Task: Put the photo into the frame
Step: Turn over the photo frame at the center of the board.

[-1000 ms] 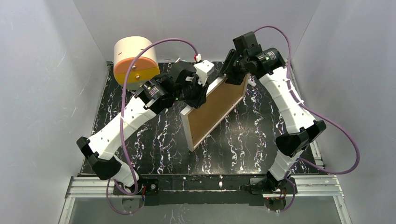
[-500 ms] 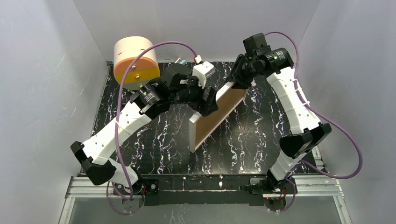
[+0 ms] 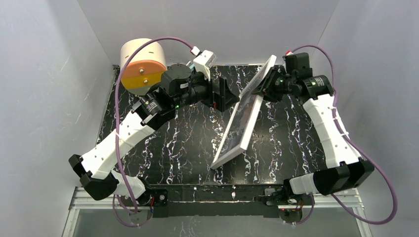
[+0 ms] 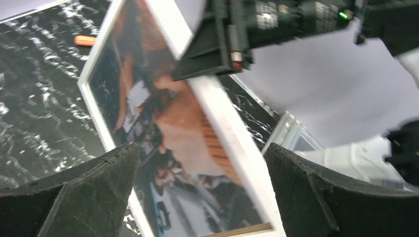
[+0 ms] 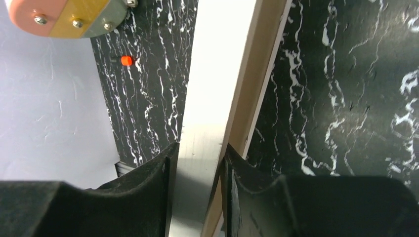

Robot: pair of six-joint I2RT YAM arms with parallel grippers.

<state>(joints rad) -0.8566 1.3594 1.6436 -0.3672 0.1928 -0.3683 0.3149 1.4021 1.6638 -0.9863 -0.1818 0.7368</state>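
Observation:
The frame [image 3: 242,118] stands steeply tilted on the black marbled table [image 3: 163,143], one lower corner down near the front and its glass face turned left. My right gripper [image 3: 265,86] is shut on its upper edge. In the right wrist view the fingers [image 5: 148,187] clamp the white rim [image 5: 217,59] and brown back edge [image 5: 257,74]. My left gripper [image 3: 225,96] hangs open just left of the face, touching nothing. In the left wrist view the photo [image 4: 183,128] shows inside the white rim [image 4: 232,128], between the spread left gripper [image 4: 200,148] fingertips.
A peach and orange cylinder [image 3: 143,66] lies at the back left corner, also in the right wrist view [image 5: 69,17]. A small orange piece [image 5: 126,60] lies on the table near it. Grey walls close in on three sides.
The left gripper opened, let go of the frame and drew back. The right arm swung right and turned the frame from brown back up to glass face showing.

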